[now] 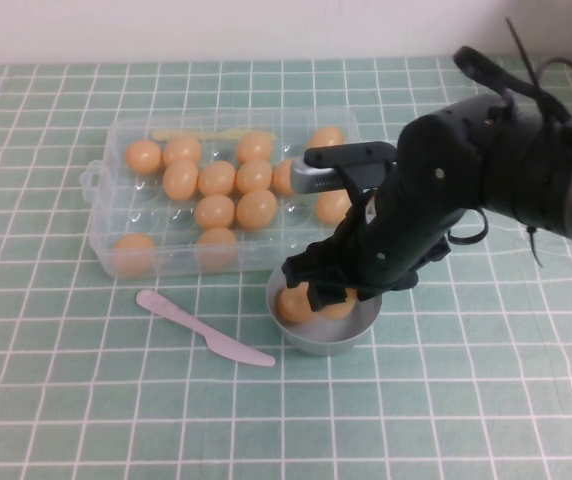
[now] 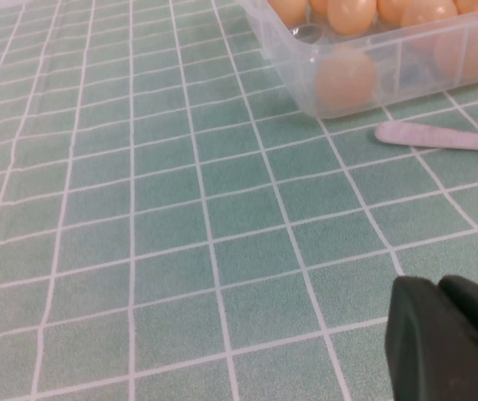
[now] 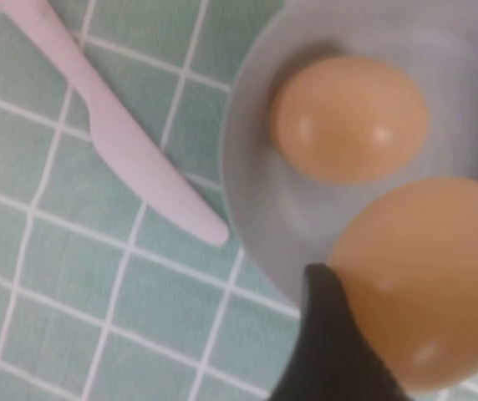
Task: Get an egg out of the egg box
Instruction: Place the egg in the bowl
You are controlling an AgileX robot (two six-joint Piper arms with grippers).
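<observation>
The egg box (image 1: 116,190), upper left of the high view, looks like clear, glossy plastic, and the egg (image 3: 431,284) against the right gripper (image 1: 316,290) is smooth with a soft sheen. The bowl (image 1: 351,335) looks smooth, matt grey, perhaps metal. The pale pink knife (image 1: 201,328) seems matt plastic, the checked green table cover (image 1: 66,400) cloth-like, and the left gripper (image 2: 448,342), lower right of its wrist view, matt black.

The egg box (image 2: 389,63) is being seen resting on the green checked cloth (image 2: 180,234), an egg (image 2: 346,79) showing through its corner, a pale plastic knife (image 2: 439,138) lying just beside it, the left gripper (image 2: 448,347) hovering nearby.
</observation>
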